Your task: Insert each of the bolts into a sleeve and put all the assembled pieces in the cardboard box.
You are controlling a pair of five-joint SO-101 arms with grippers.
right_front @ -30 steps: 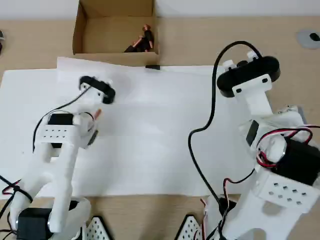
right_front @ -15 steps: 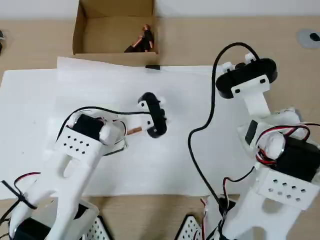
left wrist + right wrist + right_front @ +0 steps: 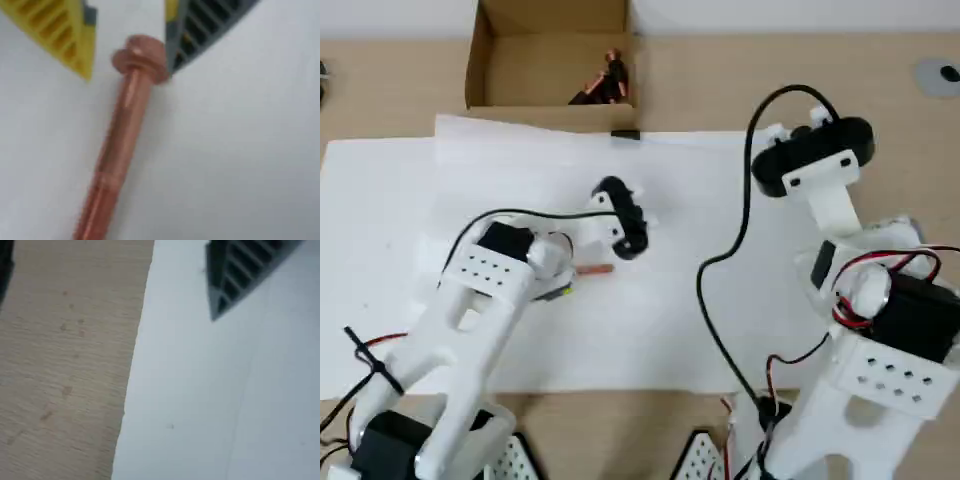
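Between the fingers of my left hand point(image 3: 129, 71) sits the head of the copper bolt point(image 3: 122, 145). It touches one finger and is just clear of the other, so the hand is open around it, not gripping. The shank runs out away from the hand over the white paper point(image 3: 660, 320). Well beyond the hand stands the cardboard box point(image 3: 477, 70), with a small figurine inside. My right hand point(image 3: 235, 280) hangs above the paper's edge, beside the bare surface point(image 3: 65, 365); I cannot tell whether it is open or closed. I judge this the bolt-handling step. Next I need a firm, square grip on the bolt and a sleeve to push it into. A small dark piece point(image 3: 625, 133) near the box may be one.
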